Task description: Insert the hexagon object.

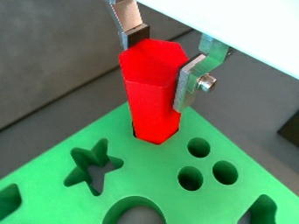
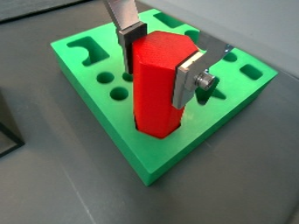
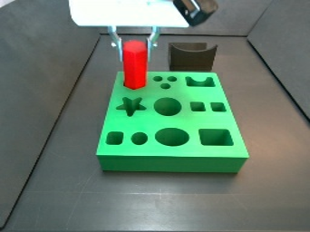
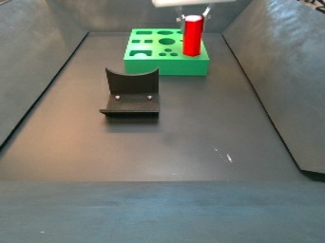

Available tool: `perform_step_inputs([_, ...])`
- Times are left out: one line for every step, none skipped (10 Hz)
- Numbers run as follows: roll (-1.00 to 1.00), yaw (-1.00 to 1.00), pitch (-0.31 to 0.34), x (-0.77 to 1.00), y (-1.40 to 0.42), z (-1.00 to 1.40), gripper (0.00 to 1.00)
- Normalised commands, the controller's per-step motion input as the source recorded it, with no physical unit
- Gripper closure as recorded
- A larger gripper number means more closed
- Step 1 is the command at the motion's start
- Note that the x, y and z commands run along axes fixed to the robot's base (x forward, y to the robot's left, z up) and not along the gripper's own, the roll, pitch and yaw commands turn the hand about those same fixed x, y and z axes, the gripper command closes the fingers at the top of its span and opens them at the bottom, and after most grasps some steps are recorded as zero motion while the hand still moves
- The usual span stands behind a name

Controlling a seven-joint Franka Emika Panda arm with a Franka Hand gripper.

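The hexagon object [image 1: 152, 87] is a glossy red prism standing upright with its lower end in a hole at a far corner of the green block [image 1: 47, 166]. My gripper [image 1: 160, 61] is above the block, its silver fingers pressed on two opposite sides of the peg's upper part. Another wrist view shows the same grip [image 2: 159, 63] on the peg [image 2: 158, 96], over the block [image 2: 176, 157]. In both side views the peg [image 3: 134, 65] [image 4: 193, 36] stands tall out of the block [image 3: 115, 160] [image 4: 159, 65] with the gripper [image 3: 133, 45] on it.
The green block has several other shaped holes, such as a star hole [image 1: 93, 164] and round holes [image 3: 173, 138]. A dark grey curved holder [image 3: 191, 54] [image 4: 128, 93] stands on the dark floor beside the block. Grey walls enclose the floor.
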Motion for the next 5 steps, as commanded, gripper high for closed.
perform_step_inputs([-0.04, 0.00, -0.181, 0.17, 0.00, -0.89, 1.00])
perform_step_inputs([0.00, 0.02, -0.140, 0.09, 0.07, -0.97, 1.00])
perform_step_inputs([-0.17, 0.00, -0.250, -0.10, 0.00, -0.18, 1.00])
perform_step_inputs([0.00, 0.00, -0.004, 0.00, 0.00, 0.00, 1.00])
perform_step_inputs([0.00, 0.00, 0.000, 0.00, 0.00, 0.00, 1.00])
